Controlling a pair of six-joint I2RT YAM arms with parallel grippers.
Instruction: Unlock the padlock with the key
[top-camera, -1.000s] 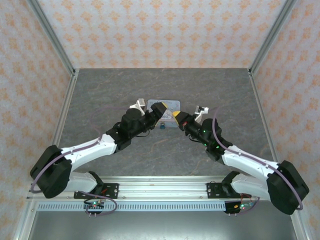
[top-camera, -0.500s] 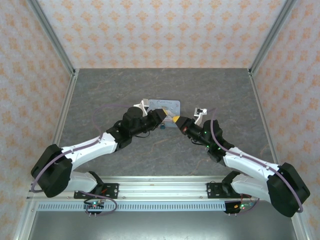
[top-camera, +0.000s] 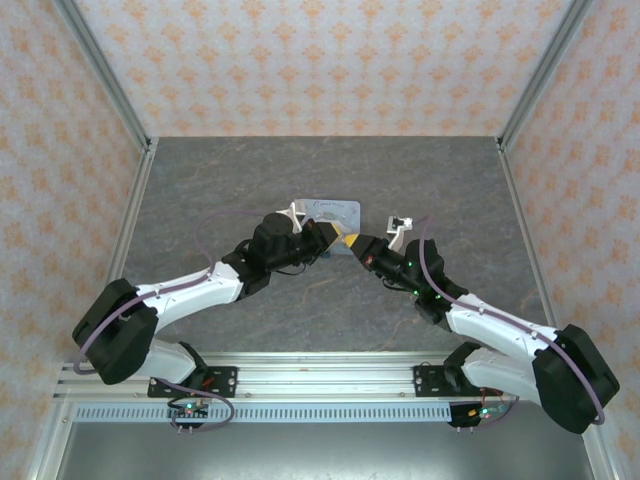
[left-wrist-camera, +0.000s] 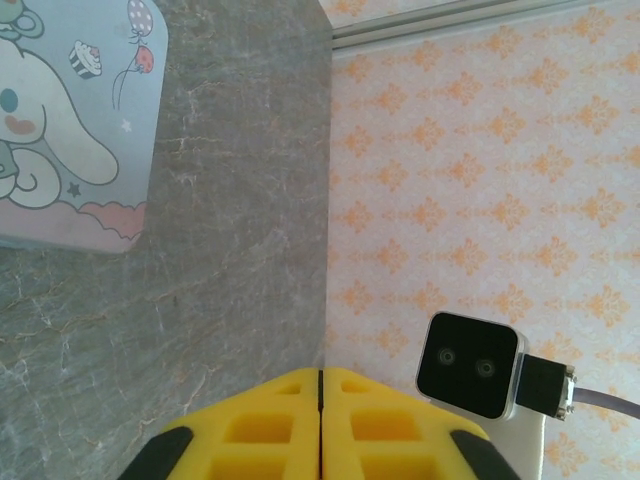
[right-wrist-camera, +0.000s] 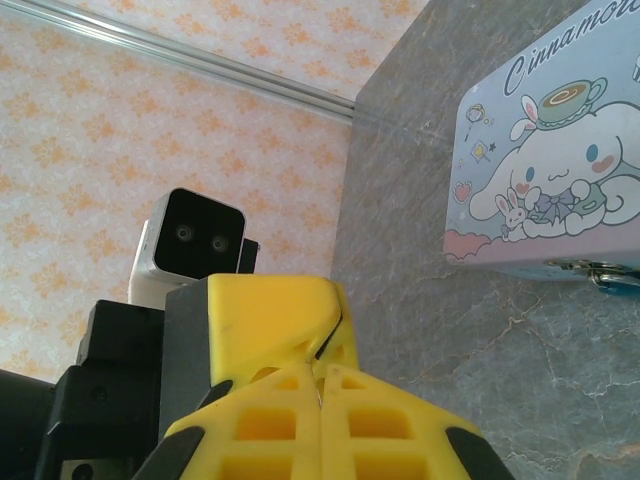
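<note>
Inside the booth with the orange-patterned wallpaper, the grey stone-look table (top-camera: 200, 180) is carrying a pale blue tin (right-wrist-camera: 540, 150) with a cartoon figure, and both arms are reaching in toward it. We are noticing one clear change. The left gripper (left-wrist-camera: 321, 374), which was standing wide open a second ago, is now fully closed. Its yellow fingers (left-wrist-camera: 250, 430) are pressing flat against each other with nothing showing between them, and it has also shifted a little toward the middle. The right gripper (right-wrist-camera: 322, 372) is closed too, as before; whether something as thin as the key is pinched in it, we cannot tell. We are judging that this closing did not take the padlock (right-wrist-camera: 620, 281). In the right wrist view a tiny dark blue piece with a silvery part is hanging from the metal latch at the near edge of the tin, cut by the picture border. It is looking very small next to the tin. We are expecting it to swing on the latch when touched, so the unlocking is not yet begun.
</note>
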